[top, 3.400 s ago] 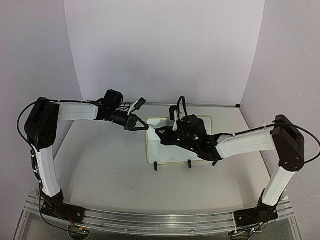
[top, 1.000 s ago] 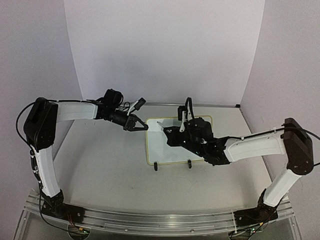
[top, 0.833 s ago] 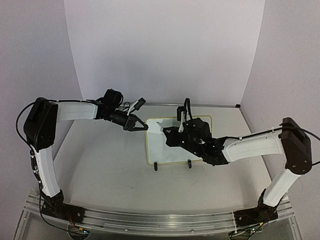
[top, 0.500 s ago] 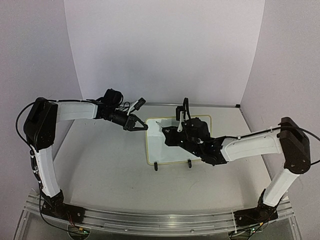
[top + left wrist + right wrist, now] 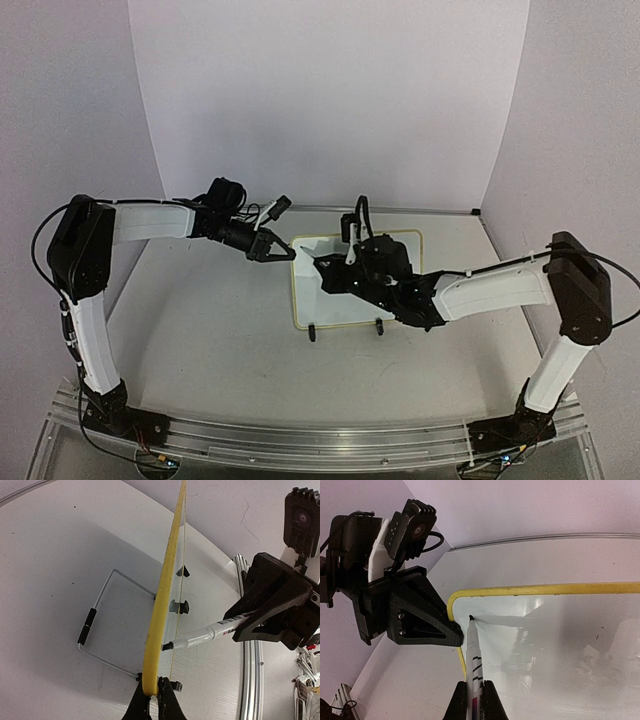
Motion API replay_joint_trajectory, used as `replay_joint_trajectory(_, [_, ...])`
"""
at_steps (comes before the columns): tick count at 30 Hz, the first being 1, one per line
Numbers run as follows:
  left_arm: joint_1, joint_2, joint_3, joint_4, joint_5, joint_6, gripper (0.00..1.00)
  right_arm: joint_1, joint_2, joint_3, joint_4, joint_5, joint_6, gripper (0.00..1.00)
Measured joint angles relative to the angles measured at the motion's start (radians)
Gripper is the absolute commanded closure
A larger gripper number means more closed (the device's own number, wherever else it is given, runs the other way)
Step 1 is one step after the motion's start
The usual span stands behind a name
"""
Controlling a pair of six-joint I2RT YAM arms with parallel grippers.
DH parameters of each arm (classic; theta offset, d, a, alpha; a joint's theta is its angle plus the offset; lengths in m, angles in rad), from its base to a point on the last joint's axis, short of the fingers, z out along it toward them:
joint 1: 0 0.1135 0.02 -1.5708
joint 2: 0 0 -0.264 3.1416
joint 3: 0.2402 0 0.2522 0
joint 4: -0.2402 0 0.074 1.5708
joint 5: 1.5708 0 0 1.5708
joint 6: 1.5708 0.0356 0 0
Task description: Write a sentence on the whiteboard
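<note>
- Right arm has swung left over the last second. Its wrist now sits nearer the left side of the whiteboard (image 5: 315,300) and its elbow has pulled in. Left arm hasn't budged.
- Table (image 5: 210,330): white top, with both arms reaching in over it from the near edge.
- Whiteboard: mid-table toward the back, between the two wrists, with its glossy face toward the arm bases. From the left wrist I see it edge-on (image 5: 167,585), yellow rim facing the camera, with a wire stand (image 5: 97,615) on the table behind it.
- Left gripper (image 5: 288,254): clenched on the board's left rim near the top corner. In its own view the fingers (image 5: 142,702) pinch the yellow edge between them. From the right wrist it shows as a black wedge (image 5: 452,630) right at the rim.
- Right gripper (image 5: 328,272): clamped around a marker (image 5: 474,660), both fingers tight on the barrel. The left wrist view shows the same grip (image 5: 245,622) from the other side.
- Marker: white barrel with dark print and a black tip, pointing at the board's upper-left corner (image 5: 210,631).
- Clip feet (image 5: 312,333): two small black ones on the board's near bottom edge, both on the table.
- Marker tip (image 5: 471,617): touching the board face just inside the yellow rim, just beside the left gripper's finger.
</note>
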Motion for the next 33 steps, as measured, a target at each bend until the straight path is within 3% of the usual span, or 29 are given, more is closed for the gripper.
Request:
replay_joint_trajectory(15, [0.0,-0.005,0.0,-0.008,-0.008,0.001,1.0,0.005,0.009,-0.03,0.002,-0.059,0.042,1.0])
replay_joint_trajectory(33, [-0.001,-0.005,0.0,-0.008,-0.011,0.001,1.0,0.016,-0.019,-0.078,-0.015,-0.027,0.058,1.0])
